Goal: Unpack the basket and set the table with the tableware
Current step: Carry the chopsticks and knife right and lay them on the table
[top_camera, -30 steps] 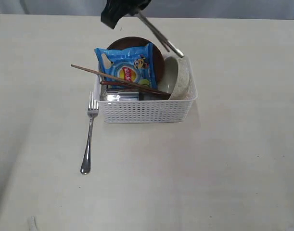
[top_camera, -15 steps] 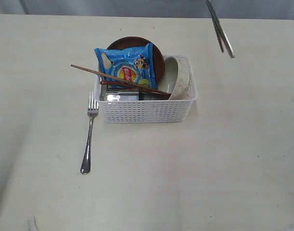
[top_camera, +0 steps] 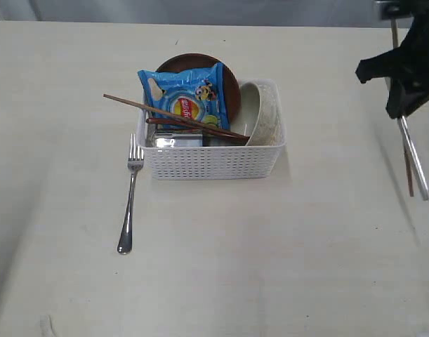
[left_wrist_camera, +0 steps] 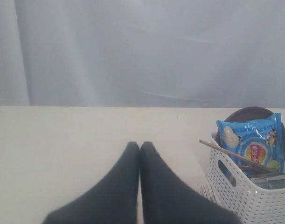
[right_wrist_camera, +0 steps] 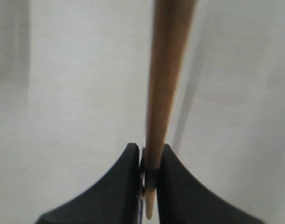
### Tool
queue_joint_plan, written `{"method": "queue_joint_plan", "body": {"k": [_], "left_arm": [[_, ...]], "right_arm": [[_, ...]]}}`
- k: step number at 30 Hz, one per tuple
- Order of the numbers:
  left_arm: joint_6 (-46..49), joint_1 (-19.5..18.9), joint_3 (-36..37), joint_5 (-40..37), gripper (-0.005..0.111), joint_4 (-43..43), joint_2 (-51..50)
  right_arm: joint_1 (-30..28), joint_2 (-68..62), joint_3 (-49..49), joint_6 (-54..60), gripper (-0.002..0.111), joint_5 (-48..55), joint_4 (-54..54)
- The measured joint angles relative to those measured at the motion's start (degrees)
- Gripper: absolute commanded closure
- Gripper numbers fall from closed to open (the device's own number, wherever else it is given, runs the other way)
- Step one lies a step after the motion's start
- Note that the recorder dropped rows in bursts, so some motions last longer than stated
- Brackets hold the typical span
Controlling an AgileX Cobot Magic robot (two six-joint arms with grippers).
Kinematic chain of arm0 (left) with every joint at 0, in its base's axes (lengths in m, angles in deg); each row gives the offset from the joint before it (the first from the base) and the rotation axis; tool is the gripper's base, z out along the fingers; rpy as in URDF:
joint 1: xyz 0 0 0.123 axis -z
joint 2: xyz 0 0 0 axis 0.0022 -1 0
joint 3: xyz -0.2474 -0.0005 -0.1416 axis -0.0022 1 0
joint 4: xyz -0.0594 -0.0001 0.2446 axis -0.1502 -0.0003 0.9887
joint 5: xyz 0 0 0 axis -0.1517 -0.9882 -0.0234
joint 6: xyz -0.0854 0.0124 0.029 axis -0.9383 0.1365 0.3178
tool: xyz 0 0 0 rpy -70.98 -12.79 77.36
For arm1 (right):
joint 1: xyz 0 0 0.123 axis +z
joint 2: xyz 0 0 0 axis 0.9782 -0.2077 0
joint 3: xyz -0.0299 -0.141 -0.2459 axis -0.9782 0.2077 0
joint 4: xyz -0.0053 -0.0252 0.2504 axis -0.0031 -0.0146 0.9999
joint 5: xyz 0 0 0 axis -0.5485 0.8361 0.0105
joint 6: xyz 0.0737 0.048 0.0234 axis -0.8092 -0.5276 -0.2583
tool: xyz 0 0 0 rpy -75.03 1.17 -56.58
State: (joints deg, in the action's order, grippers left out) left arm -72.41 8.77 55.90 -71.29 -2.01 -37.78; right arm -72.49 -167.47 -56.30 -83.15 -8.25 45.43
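The white basket (top_camera: pixel 210 161) (left_wrist_camera: pixel 235 186) stands mid-table (top_camera: pixel 305 267). It holds a pale bowl (top_camera: pixel 267 116) on its side, a brown plate (top_camera: pixel 200 62), a flat, box-shaped silver and dark thing and wooden sticks (top_camera: pixel 144 105) lying across it. A steel fork (top_camera: pixel 130 203) lies on the table left of the basket. At the far right my right gripper (top_camera: pixel 400 112) (right_wrist_camera: pixel 147 149) is shut on a steel knife (top_camera: pixel 414 161) and a wooden chopstick (top_camera: pixel 408 175) (right_wrist_camera: pixel 168 70), which hang down above the table. My left gripper (left_wrist_camera: pixel 140 144) is shut and empty, left of the basket.
A blue crisp packet (top_camera: pixel 186 95) (left_wrist_camera: pixel 252 144) leans on the plate in the basket. Bare tabletop lies in front of the basket and to its right, under the hanging knife. A pale curtain backs the table's far edge.
My right gripper has carried the knife and chopstick from above the basket's back edge over to the far right and lower. The basket and fork have not moved.
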Motion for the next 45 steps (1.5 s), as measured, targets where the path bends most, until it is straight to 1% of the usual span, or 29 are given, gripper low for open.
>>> {"method": "queue_joint_plan", "body": {"k": [3,7,12,15,19,20,22,23,24,25,26,32,40,41,43,45], "left_arm": [[0.00,0.00,0.00,0.00,0.107,1.07,0.00],[0.00,0.00,0.00,0.00,0.107,1.32,0.00],[0.00,0.00,0.00,0.00,0.107,1.47,0.00],[0.00,0.00,0.00,0.00,0.107,1.47,0.00],[0.00,0.00,0.00,0.00,0.107,1.47,0.00],[0.00,0.00,0.00,0.00,0.107,1.47,0.00],[0.00,0.00,0.00,0.00,0.107,1.47,0.00],[0.00,0.00,0.00,0.00,0.107,1.47,0.00],[0.00,0.00,0.00,0.00,0.107,1.47,0.00],[0.00,0.00,0.00,0.00,0.107,1.47,0.00],[0.00,0.00,0.00,0.00,0.107,1.47,0.00],[0.00,0.00,0.00,0.00,0.107,1.47,0.00],[0.00,0.00,0.00,0.00,0.107,1.47,0.00],[0.00,0.00,0.00,0.00,0.107,1.47,0.00],[0.00,0.00,0.00,0.00,0.107,1.47,0.00],[0.00,0.00,0.00,0.00,0.107,1.47,0.00]], "right_arm": [[-1.52,-2.16,2.64,2.07,0.109,-1.83,3.81],[-1.65,-6.52,4.18,3.00,0.109,-3.49,5.54],[-1.65,-11.83,4.23,3.48,0.109,-5.22,5.85],[-1.65,-15.64,4.23,3.59,0.109,-8.39,5.85],[-1.65,-17.58,4.23,3.59,0.108,-11.10,5.85],[-1.65,-17.62,4.23,3.59,0.103,-11.26,5.85],[-1.65,-17.62,4.23,3.59,0.086,-11.99,5.85],[-1.65,-17.62,4.23,3.39,0.074,-12.25,5.97],[-1.65,-17.62,4.23,3.39,0.065,-12.34,6.47],[-1.65,-17.62,4.23,3.39,0.057,-12.34,7.27],[-1.65,-17.62,4.23,3.39,0.055,-12.34,8.21],[-1.76,-16.21,4.23,3.16,0.055,-12.48,8.89],[-1.76,-8.52,4.23,2.47,0.056,-10.47,11.98],[-1.63,-7.80,4.23,2.47,0.058,-9.98,12.73],[-0.52,-6.70,4.23,2.61,0.065,-9.28,13.64],[1.82,-5.83,4.23,2.93,0.072,-8.90,14.13]]}}
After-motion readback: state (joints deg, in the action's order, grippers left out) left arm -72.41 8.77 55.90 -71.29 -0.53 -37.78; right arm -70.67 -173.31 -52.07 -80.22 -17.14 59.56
